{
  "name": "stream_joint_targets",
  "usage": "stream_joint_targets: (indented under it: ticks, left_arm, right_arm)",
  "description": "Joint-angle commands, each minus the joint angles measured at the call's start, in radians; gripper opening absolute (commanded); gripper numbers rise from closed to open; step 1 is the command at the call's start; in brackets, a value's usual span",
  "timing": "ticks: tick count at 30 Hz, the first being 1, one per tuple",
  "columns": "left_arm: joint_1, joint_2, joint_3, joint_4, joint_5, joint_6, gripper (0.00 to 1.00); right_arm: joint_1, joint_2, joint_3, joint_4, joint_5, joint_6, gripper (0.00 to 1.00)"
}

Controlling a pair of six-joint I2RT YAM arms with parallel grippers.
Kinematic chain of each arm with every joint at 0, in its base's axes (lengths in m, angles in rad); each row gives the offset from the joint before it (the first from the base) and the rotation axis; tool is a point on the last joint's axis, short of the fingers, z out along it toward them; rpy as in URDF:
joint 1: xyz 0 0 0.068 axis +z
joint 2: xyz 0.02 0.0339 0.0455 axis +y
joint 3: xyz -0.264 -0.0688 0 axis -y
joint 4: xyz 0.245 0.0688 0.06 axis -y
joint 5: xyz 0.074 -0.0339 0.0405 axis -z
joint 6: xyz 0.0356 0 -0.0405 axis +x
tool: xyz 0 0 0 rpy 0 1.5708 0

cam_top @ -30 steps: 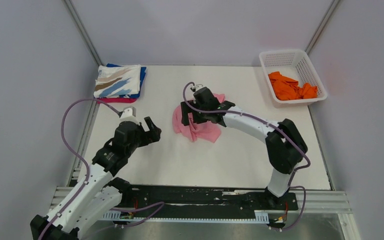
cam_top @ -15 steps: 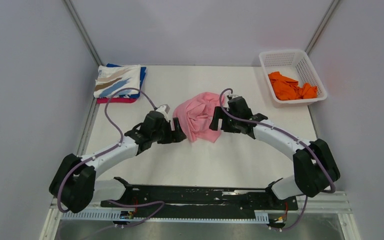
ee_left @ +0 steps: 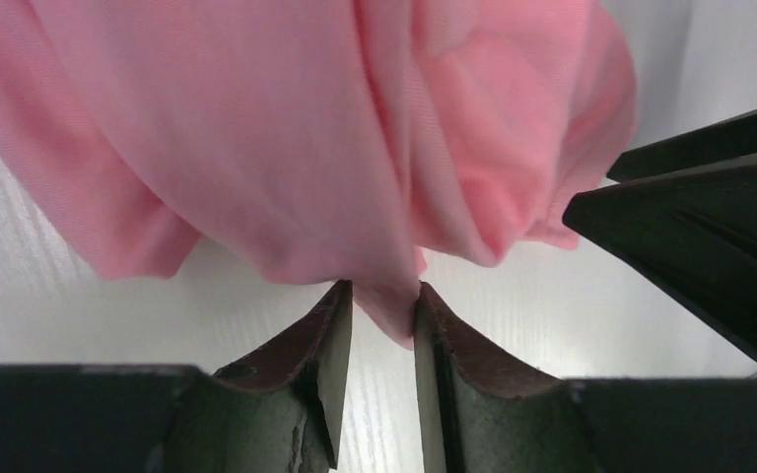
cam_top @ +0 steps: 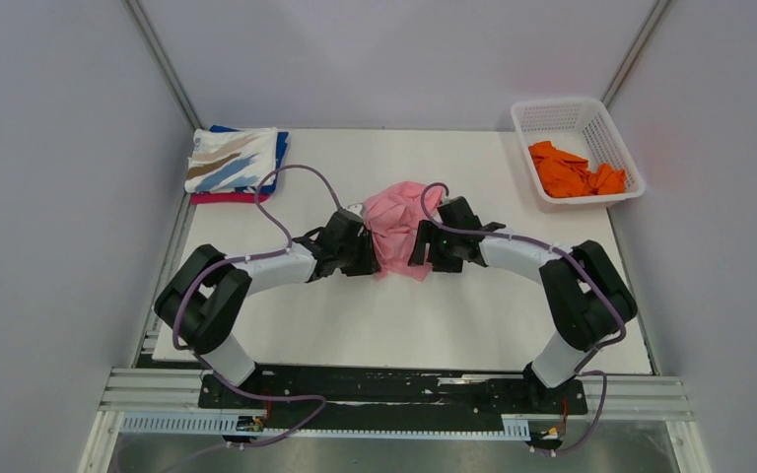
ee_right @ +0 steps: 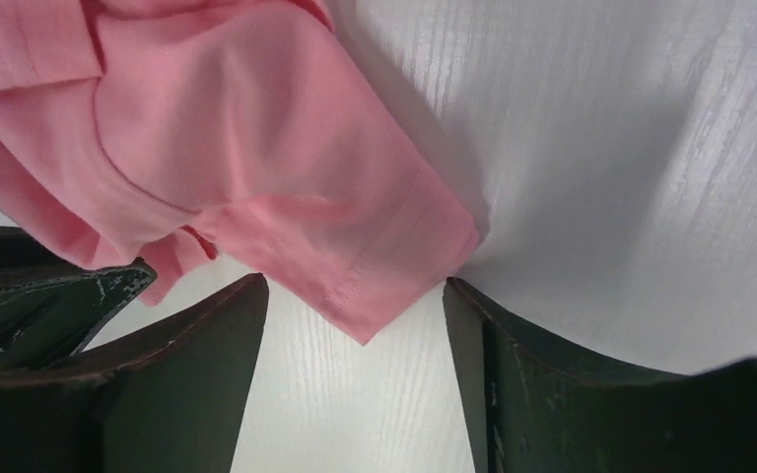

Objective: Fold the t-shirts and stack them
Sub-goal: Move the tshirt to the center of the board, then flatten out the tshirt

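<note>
A crumpled light pink t-shirt (cam_top: 397, 219) lies mid-table. My left gripper (cam_top: 363, 252) sits low at its left edge. In the left wrist view its jaws (ee_left: 382, 291) are narrowed to a small gap, and a hanging fold of the pink t-shirt (ee_left: 286, 148) dips between the tips. My right gripper (cam_top: 422, 248) is at the shirt's right edge. It stands open (ee_right: 355, 286), with a hemmed corner of the shirt (ee_right: 355, 276) lying on the table between the fingers. An orange t-shirt (cam_top: 577, 170) lies in the basket.
A white lattice basket (cam_top: 567, 110) stands at the back right. A folded stack, topped by a white shirt with blue and tan streaks (cam_top: 235, 161), sits at the back left corner. The two grippers face each other closely across the pink shirt.
Both arms swung in low to opposite sides of the pink shirt, the right one coming off its top. Both sets of jaws have narrowed, the left much more. The shirt is more bunched.
</note>
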Motion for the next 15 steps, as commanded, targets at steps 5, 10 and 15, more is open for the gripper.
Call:
stream_joint_targets:
  ticks: [5, 10, 15]
  left_arm:
    - [-0.005, 0.021, 0.056, -0.101, -0.132, -0.004, 0.0]
    - [-0.005, -0.08, 0.043, -0.146, -0.221, 0.009, 0.0]
    - [-0.003, -0.263, 0.053, -0.269, -0.444, 0.041, 0.0]
  right_arm:
    - [0.001, 0.078, 0.038, 0.07, -0.012, 0.041, 0.59]
    - [0.002, 0.1, 0.05, 0.111, 0.041, 0.052, 0.13]
    - [-0.012, -0.073, 0.014, 0.1, 0.269, 0.016, 0.0]
